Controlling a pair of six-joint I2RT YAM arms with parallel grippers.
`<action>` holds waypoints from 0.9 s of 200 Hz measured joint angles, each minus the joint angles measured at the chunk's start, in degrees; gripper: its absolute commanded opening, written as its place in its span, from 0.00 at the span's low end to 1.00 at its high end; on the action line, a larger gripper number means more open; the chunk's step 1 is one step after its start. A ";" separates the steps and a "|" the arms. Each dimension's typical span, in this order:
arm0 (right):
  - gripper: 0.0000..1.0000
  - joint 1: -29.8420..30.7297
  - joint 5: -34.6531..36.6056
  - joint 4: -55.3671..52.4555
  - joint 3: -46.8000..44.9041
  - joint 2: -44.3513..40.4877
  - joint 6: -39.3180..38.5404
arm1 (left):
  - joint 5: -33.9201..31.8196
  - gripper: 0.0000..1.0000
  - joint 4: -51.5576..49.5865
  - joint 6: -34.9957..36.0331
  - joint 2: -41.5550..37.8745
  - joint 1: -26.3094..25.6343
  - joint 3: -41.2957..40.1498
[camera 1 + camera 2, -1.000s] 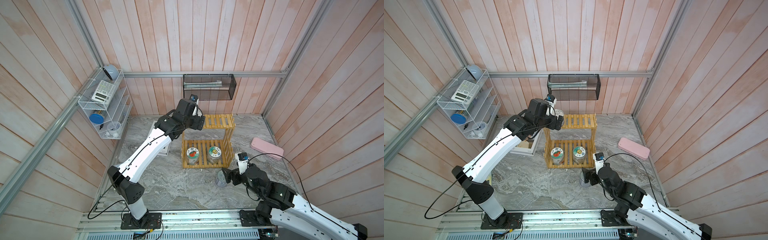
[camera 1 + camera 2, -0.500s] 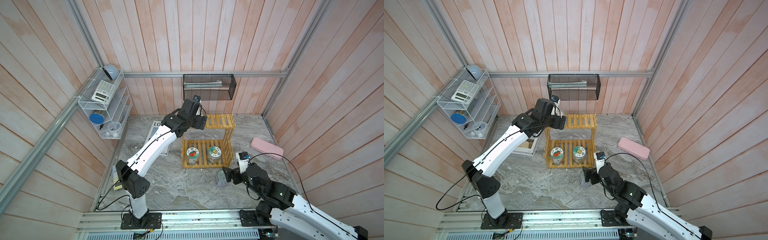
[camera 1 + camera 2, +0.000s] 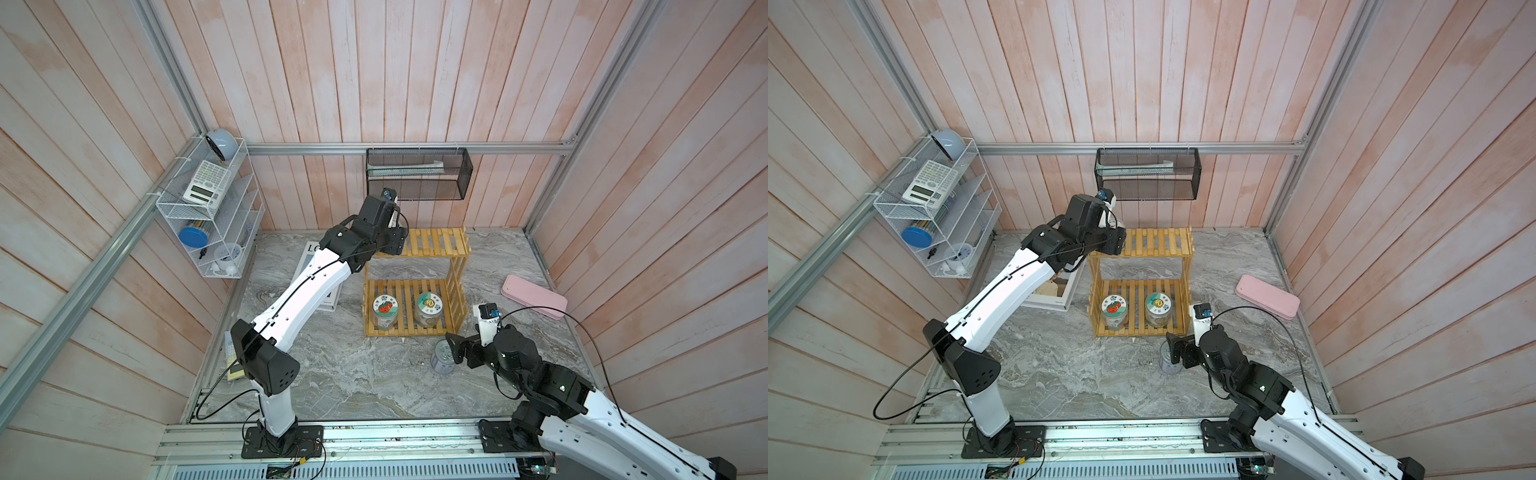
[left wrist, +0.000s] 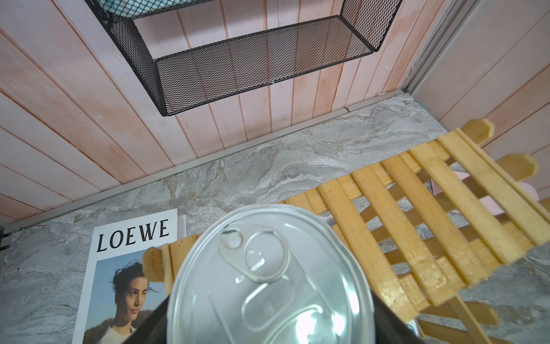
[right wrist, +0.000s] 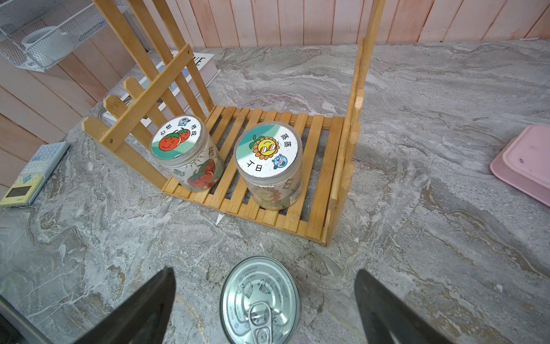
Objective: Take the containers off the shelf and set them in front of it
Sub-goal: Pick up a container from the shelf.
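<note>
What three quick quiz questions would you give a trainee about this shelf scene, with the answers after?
1. True or false: the tomato jar and the sunflower jar stand on the lower tier of the shelf.
2. The jaws of the right gripper, either side of the tin can, are: A shut, B open, C out of view.
3. How many tin cans stand on the table in front of the shelf?
Key: 1 true; 2 B; 3 one.
</note>
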 measured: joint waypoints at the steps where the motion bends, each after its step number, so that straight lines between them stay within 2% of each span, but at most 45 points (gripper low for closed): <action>1: 0.98 0.00 0.00 0.00 0.00 0.00 0.00 | 0.00 0.69 -0.02 0.00 0.00 0.00 0.00; 83: 0.98 -0.59 -0.31 -0.35 -0.11 -0.98 0.39 | 1.31 0.69 0.98 -0.02 -1.33 -0.07 -1.11; 144: 0.98 -1.07 -0.66 -1.25 -0.11 -1.16 0.39 | 2.29 0.69 4.24 -1.27 -11.98 -2.78 -8.09; 180: 0.98 -1.07 -1.11 -1.44 -0.11 -1.16 0.42 | 3.04 0.69 7.37 -2.84 -18.91 -5.03 -16.83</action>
